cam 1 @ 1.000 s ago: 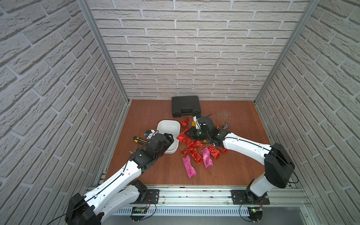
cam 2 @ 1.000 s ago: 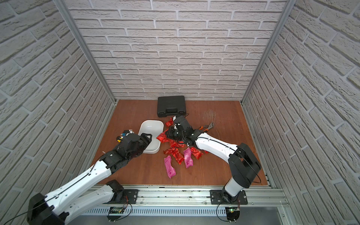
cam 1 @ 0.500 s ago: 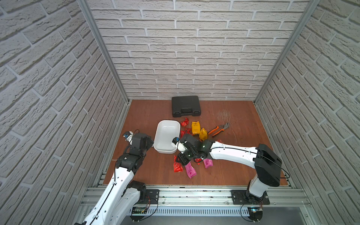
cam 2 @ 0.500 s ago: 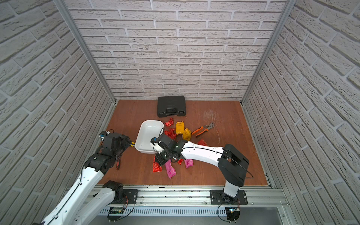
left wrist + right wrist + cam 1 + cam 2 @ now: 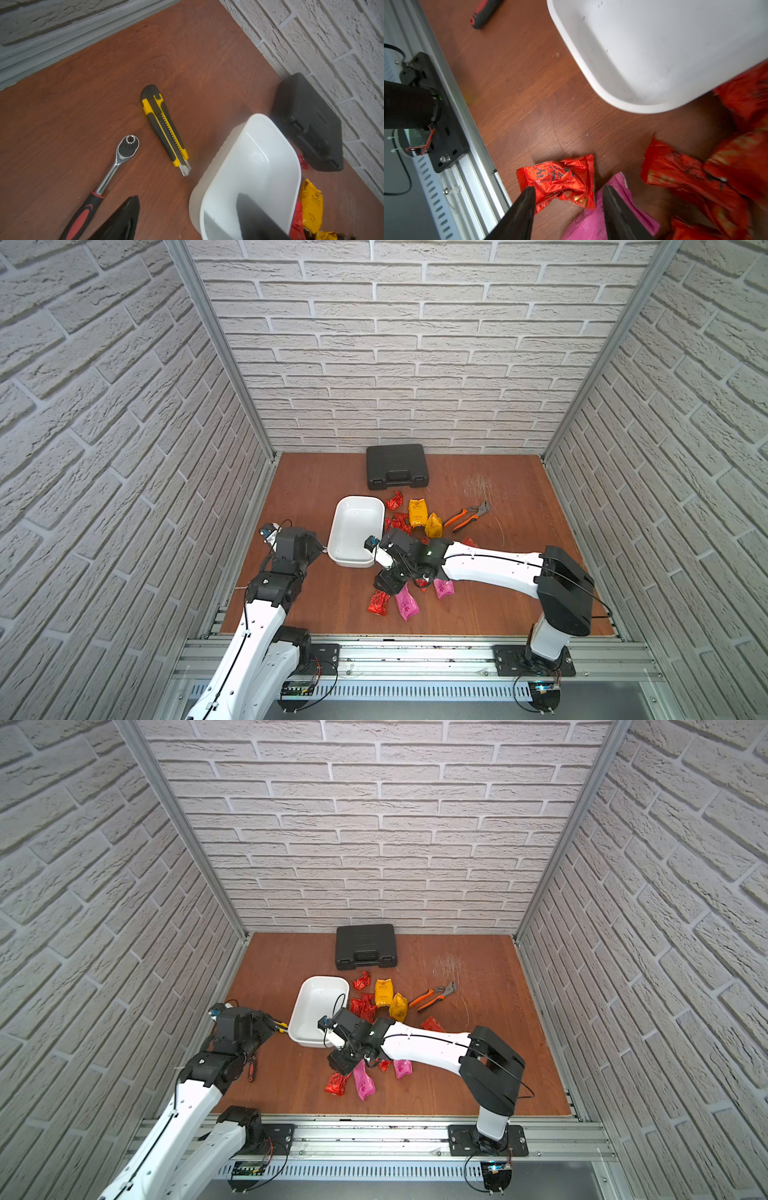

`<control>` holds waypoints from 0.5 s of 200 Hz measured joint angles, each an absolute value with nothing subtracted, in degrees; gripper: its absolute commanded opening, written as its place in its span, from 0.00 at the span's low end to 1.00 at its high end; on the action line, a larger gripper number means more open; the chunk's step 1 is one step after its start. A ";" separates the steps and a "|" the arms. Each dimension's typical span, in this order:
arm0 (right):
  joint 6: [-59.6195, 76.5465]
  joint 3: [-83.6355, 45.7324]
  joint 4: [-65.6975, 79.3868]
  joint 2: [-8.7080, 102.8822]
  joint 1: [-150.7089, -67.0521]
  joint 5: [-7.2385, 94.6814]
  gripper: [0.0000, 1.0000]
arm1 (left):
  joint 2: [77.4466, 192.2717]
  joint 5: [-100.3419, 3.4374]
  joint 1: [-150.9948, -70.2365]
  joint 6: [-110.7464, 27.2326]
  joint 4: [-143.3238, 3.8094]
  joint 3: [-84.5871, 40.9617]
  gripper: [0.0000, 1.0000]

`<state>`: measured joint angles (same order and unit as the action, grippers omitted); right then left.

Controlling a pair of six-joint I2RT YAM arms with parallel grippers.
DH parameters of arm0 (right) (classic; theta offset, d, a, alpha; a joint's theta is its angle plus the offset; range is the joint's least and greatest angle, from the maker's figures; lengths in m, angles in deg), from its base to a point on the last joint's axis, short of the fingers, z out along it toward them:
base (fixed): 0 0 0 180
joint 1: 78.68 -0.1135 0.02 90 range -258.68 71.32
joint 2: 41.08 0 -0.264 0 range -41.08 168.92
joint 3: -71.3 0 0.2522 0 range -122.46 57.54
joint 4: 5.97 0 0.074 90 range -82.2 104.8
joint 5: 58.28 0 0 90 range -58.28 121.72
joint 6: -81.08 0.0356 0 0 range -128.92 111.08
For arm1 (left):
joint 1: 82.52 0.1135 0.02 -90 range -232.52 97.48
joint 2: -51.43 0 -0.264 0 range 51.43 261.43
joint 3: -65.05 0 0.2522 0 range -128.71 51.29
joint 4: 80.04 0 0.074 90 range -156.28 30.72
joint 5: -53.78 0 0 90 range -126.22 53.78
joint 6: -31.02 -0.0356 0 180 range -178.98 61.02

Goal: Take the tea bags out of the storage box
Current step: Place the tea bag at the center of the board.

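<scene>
The white storage box (image 5: 356, 531) stands empty in both top views, also box (image 5: 319, 1011). The tea bags lie on the table to its right and front: red ones (image 5: 399, 522), two yellow ones (image 5: 417, 512) and two pink ones (image 5: 406, 603). My right gripper (image 5: 568, 205) is open just above a red tea bag (image 5: 560, 178) and a pink tea bag (image 5: 591, 224), holding nothing; in a top view this gripper (image 5: 388, 583) is in front of the box. My left gripper (image 5: 187, 216) is open at the box's left wall (image 5: 207, 176), both fingers outside it.
A black ribbed case (image 5: 397, 466) sits at the back wall. Orange-handled pliers (image 5: 465, 516) lie right of the yellow packets. Left of the box lie a yellow utility knife (image 5: 164, 128) and a ratchet wrench (image 5: 112, 172). The aluminium rail (image 5: 471, 145) borders the table's front.
My right gripper swung from the pile beside the box to the front of the table and opened; a red tea bag lies under it. The left arm drew back from the box.
</scene>
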<state>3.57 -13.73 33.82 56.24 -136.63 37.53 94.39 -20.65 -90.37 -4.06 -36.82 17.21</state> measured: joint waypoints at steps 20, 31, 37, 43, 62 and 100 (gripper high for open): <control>2.46 -13.81 35.22 48.77 -135.85 30.88 0.59 | 98.21 -19.84 -88.14 -7.91 -39.12 16.57 0.84; 2.04 -13.81 35.67 44.07 -134.49 25.59 0.59 | 100.49 -19.14 -87.12 -10.82 -40.67 15.96 0.88; 1.87 -13.75 35.72 41.49 -133.20 22.27 0.59 | 101.76 -18.70 -86.53 -12.61 -41.83 15.54 0.92; 1.71 -13.40 35.30 39.13 -131.58 19.45 0.60 | 102.94 -18.22 -86.09 -13.83 -42.79 15.02 0.94; 1.73 -9.81 32.94 31.04 -123.52 9.22 0.81 | 107.79 -15.38 -85.24 -19.23 -46.46 12.97 0.98; 2.56 7.41 24.48 18.84 -105.14 -4.24 0.98 | 115.68 -12.06 -85.02 -30.99 -56.36 11.87 0.98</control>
<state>2.56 7.41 24.48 18.84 -105.14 -4.24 115.68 -12.06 -85.02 -30.99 -56.36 11.87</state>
